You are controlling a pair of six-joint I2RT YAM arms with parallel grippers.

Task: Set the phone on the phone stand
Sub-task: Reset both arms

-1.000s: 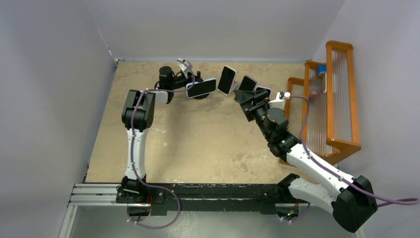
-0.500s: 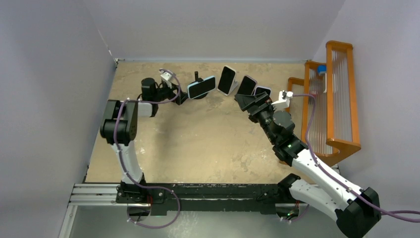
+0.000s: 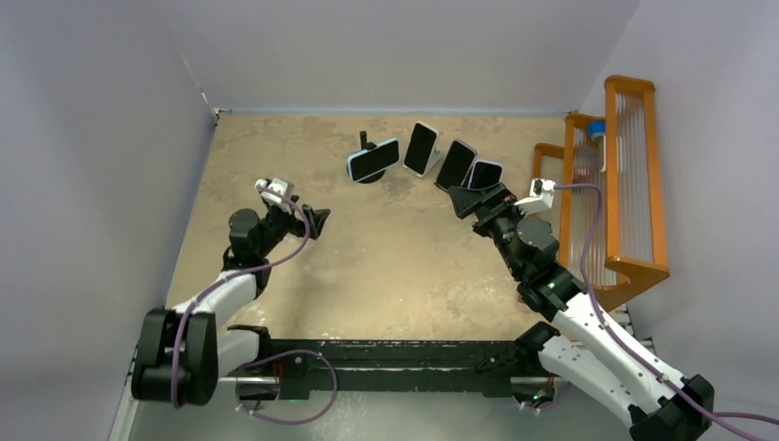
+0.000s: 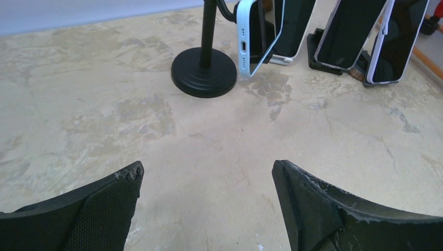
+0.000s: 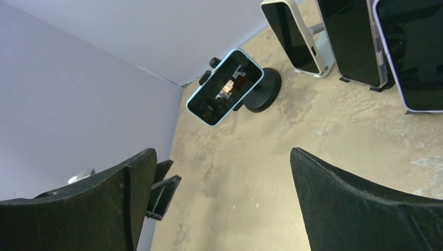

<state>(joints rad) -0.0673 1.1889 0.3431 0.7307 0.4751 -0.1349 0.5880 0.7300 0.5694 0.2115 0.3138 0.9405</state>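
Left hand, spread and empty, hangs well apart from the phone stand, which carries the phone sideways above the surface, while the right hand, also spread, hovers to the right of the stand: placement appears complete, only withdrawal remaining.

Left hand has backed way off from the phone, now sitting over the near-left counter, open and empty. Right hand drifted slightly right.
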